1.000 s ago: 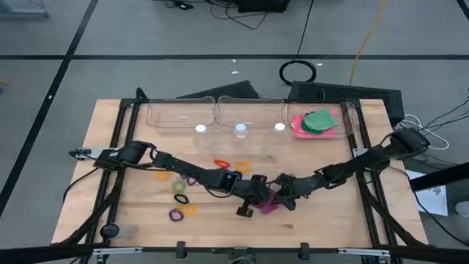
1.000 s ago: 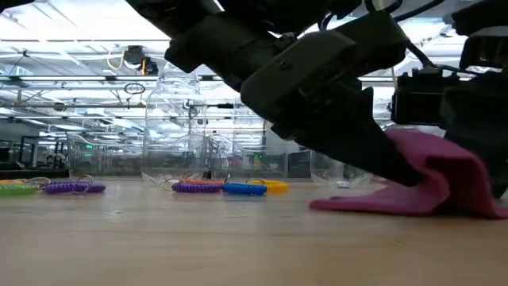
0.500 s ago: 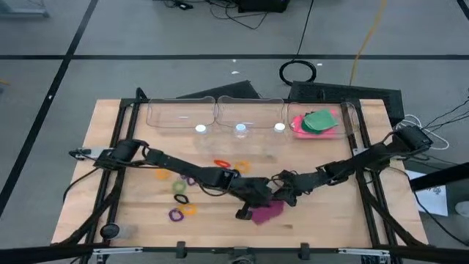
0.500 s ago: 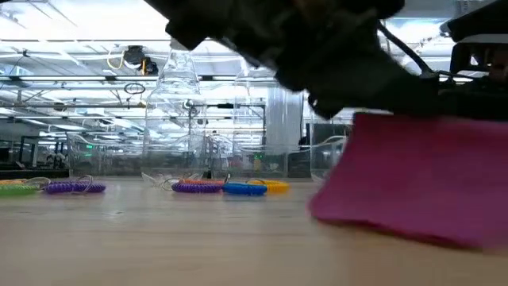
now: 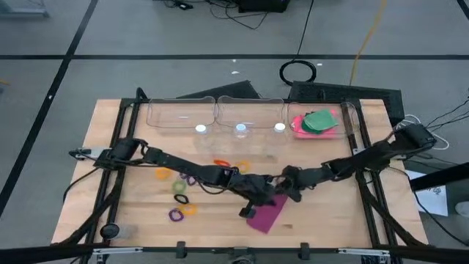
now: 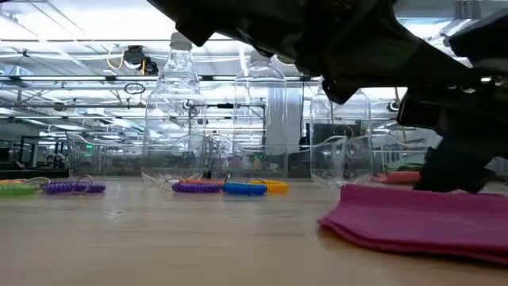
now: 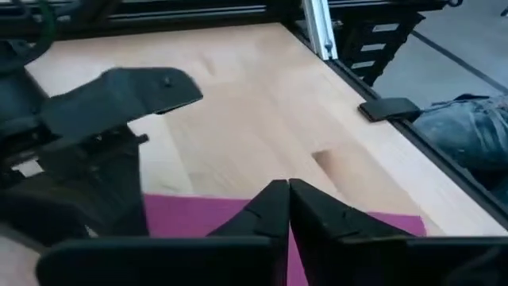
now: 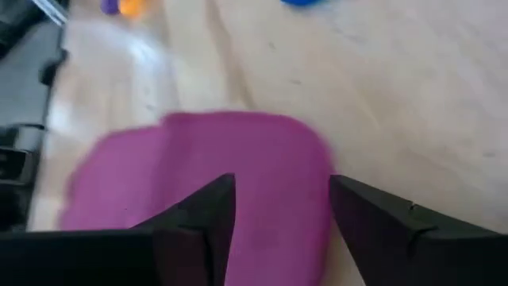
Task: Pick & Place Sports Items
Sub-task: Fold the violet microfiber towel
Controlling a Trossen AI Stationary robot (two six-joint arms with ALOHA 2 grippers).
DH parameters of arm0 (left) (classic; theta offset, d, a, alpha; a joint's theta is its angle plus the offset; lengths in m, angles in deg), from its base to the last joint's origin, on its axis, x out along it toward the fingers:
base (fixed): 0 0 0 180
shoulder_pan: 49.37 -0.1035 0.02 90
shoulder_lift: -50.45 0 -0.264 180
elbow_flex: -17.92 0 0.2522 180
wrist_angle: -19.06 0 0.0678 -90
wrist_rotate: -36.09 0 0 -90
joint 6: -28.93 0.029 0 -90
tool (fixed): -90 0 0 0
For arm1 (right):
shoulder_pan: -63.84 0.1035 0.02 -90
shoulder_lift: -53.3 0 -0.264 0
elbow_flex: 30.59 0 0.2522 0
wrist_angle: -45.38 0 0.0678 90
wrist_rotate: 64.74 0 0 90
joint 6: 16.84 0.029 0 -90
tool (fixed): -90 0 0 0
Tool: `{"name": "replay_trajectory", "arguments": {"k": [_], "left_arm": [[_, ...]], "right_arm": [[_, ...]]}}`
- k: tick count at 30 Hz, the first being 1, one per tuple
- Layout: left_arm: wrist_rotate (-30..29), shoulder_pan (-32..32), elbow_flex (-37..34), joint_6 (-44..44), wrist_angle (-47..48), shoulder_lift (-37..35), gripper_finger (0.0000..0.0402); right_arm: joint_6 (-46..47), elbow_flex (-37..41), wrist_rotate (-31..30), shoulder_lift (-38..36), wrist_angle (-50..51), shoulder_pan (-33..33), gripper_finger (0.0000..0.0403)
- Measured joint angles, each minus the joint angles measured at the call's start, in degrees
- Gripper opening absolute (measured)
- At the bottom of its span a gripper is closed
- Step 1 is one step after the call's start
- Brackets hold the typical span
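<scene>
**Where things lie on the table**

A flat piece point(image 5: 265, 215) lies near the table's point(image 5: 330, 220) front edge, at the middle. To its left lie scattered rings point(image 5: 179, 199). Behind them, along the back edge, stand containers point(image 5: 242, 114) in a row; the rightmost holds more flat pieces point(image 5: 317, 122).

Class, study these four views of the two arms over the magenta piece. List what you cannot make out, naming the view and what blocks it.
- Magenta piece, high view: its upper edge hidden under both grippers.
- Same piece, low view: right end cut off by the picture's edge.
- Pieces in the right bin, high view: overlapped, count unclear.
- Rings, low view: seen edge-on, number unclear.
</scene>
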Motion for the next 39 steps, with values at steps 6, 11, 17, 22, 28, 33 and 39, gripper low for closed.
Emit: {"name": "replay_trajectory", "arguments": {"k": [6,11,17,22,28,33,39], "left_arm": [[1.5,1.7,0.0,2.1,3.1,0.0,0.0005],[1.1,2.9,0.0,2.6,4.8,0.1,0.0023],[-4.2,4.3,0.0,4.4,8.2,0.6,0.0026],[-4.0,3.9,0.0,4.1,11.2,0.0,0.0026],[-3.0,4.3,0.0,4.1,13.0,-2.6,0.0026],[-5.1,5.9,0.0,4.9,14.1,-5.5,0.0026],[-9.9,7.1,0.0,3.3,16.5,-6.6,0.0026]], "right_arm": [[-6.6,-0.1,-1.4,-9.2,-0.2,0.1,0.0146],[-9.6,-0.1,-2.5,-16.5,2.6,0.5,0.0146],[-13.5,-0.8,-7.7,-17.6,1.4,5.5,0.0175],[-15.5,-11.0,-14.9,-11.9,14.8,12.3,0.0224],[-12.8,-28.4,-21.2,-1.1,41.3,16.6,0.0239],[-11.8,-34.1,-20.9,7.1,43.6,17.2,0.0227],[-8.5,-35.1,-21.0,13.2,43.7,16.8,0.0213]]}}
